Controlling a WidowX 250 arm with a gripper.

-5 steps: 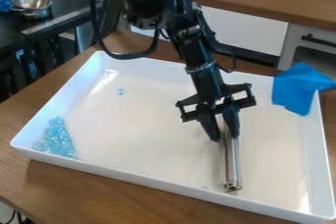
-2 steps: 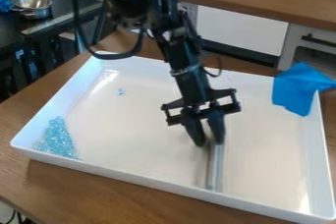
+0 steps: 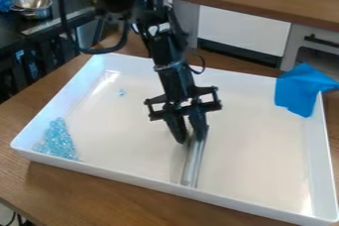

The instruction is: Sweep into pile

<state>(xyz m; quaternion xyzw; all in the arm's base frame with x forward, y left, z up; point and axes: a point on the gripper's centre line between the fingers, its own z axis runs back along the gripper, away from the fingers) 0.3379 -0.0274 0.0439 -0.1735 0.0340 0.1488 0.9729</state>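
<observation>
Near the middle of the white tray (image 3: 265, 158), the gripper (image 3: 189, 138) points down, shut on a silver metal sweeping tool (image 3: 193, 163). The tool slants from the fingertips toward the tray's front wall, its lower end close to that wall. Light-blue beads (image 3: 57, 141) form a heap in the tray's front left corner, well to the left of the tool. A tiny cluster of blue beads (image 3: 121, 92) lies apart, toward the back left of the tray floor.
A blue cloth (image 3: 299, 89) drapes over the tray's back right corner. The tray's raised walls surround the work area on a wooden table (image 3: 86, 185). Farther back at the left, a metal pot (image 3: 31, 5) stands on a dark surface.
The gripper has moved left across the tray with the metal tool held in it, and the tool now leans more. The bead heap and the small cluster have stayed in place.
</observation>
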